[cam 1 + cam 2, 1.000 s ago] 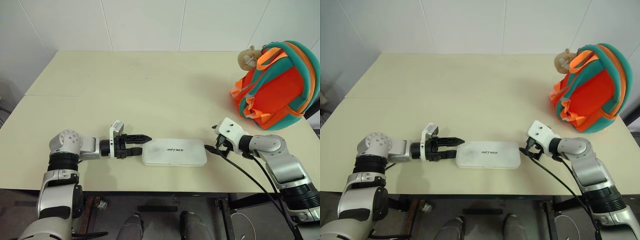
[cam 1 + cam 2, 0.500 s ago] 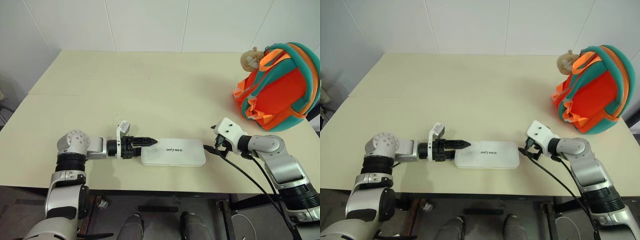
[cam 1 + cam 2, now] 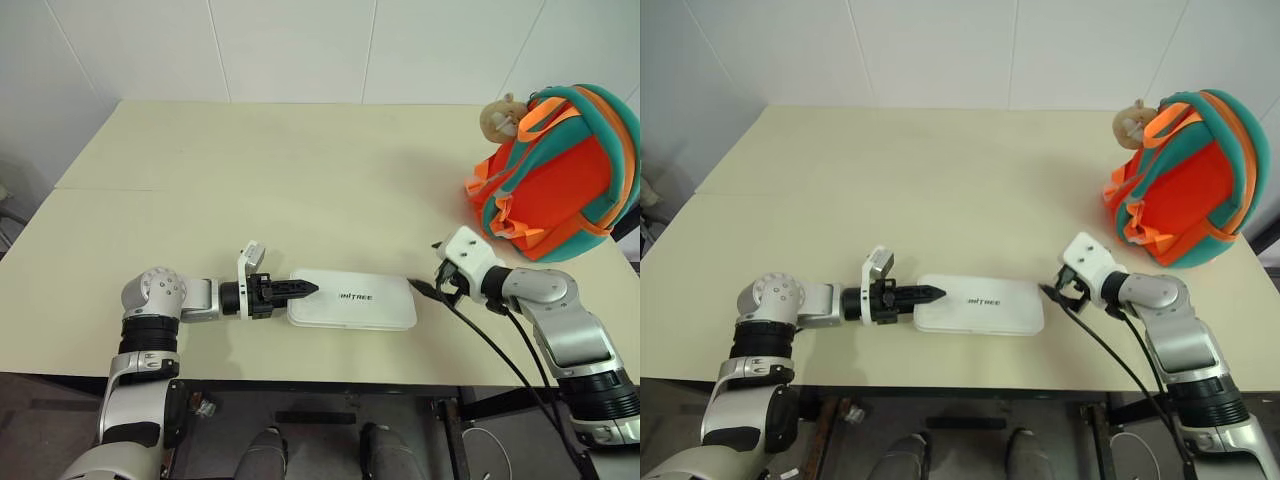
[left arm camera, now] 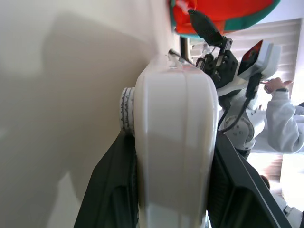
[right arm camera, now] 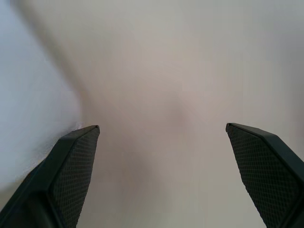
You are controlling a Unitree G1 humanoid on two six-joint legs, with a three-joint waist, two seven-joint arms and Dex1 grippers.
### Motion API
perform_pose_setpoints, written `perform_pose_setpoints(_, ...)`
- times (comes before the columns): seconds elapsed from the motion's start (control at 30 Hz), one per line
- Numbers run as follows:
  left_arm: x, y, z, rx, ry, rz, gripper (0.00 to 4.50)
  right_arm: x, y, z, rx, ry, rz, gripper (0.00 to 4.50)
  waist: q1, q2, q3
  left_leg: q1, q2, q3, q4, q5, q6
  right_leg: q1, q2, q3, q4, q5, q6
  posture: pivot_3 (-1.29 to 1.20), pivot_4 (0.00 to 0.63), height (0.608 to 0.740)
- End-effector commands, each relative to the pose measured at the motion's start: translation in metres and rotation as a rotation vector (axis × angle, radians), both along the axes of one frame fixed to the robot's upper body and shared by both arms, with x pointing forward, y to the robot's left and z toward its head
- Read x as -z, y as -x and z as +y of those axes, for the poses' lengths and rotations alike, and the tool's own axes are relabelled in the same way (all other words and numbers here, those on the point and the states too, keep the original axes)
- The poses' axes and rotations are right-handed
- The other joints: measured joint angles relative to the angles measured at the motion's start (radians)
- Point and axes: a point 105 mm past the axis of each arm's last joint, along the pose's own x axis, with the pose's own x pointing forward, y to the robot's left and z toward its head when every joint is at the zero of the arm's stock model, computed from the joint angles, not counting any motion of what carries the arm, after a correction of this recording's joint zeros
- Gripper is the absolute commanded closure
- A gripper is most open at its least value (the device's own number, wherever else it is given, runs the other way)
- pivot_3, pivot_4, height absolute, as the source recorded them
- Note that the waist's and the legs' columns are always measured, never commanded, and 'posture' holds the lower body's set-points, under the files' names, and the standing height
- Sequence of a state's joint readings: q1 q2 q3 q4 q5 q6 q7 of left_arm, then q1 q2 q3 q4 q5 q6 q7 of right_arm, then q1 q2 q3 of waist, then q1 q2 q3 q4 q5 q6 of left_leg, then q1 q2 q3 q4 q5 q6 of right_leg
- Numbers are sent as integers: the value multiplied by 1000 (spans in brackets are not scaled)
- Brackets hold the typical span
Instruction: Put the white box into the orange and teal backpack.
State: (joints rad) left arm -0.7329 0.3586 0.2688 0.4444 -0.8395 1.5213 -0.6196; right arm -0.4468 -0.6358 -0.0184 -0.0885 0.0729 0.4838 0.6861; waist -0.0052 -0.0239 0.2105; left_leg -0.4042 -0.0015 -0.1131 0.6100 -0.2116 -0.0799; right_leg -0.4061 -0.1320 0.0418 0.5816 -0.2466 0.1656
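The white box lies flat near the table's front edge, dark lettering up. My left gripper points along the table at the box's left end. In the left wrist view the box sits between the two black fingers, which press on both of its sides. Just off the box's right end, my right gripper is open, its fingers spread wide with nothing between them. The orange and teal backpack stands at the back right, a beige plush charm at its top.
The cream table has bare room between the box and the backpack. Black cables trail from the right arm over the front edge. A person's white sleeve shows behind the right arm in the left wrist view.
My left gripper's fingers have closed from wide open onto the box's left end. My right gripper has lifted a little and stayed open.
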Motion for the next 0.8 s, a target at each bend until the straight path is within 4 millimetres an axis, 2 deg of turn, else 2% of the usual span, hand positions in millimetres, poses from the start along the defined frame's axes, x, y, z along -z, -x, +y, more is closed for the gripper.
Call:
perform_pose_setpoints(0.03,-21,-6,9,-44,80,-80,3152,-36,-9,-26,184,-126,-142,0,-1,0,0,0,0,0,0,0,0,0,0,0,0,0,0,0,150,740)
perform_pose_setpoints(0.2,-42,-5,12,-44,194,-123,3156,-55,-9,-50,369,-304,-223,0,-1,0,0,-1,0,0,-4,0,0,-3,0,0,1,1,1,0,150,740)
perform_pose_setpoints(0.4,-53,-8,14,-63,243,-152,3157,-74,-13,-79,538,-461,-319,0,-1,0,0,-1,0,0,-9,0,0,-5,0,0,0,3,6,0,150,740)
perform_pose_setpoints(0.6,-57,-14,13,-84,241,-163,3157,-79,-41,-95,598,-563,-329,0,-16,0,0,0,0,0,-11,0,0,-4,0,0,0,3,6,0,150,740)
perform_pose_setpoints(0.8,-60,-16,15,-111,245,-182,3157,-92,-74,-97,615,-652,-366,0,-34,1,0,0,0,0,-14,1,-1,-6,0,0,-1,3,6,0,150,740)
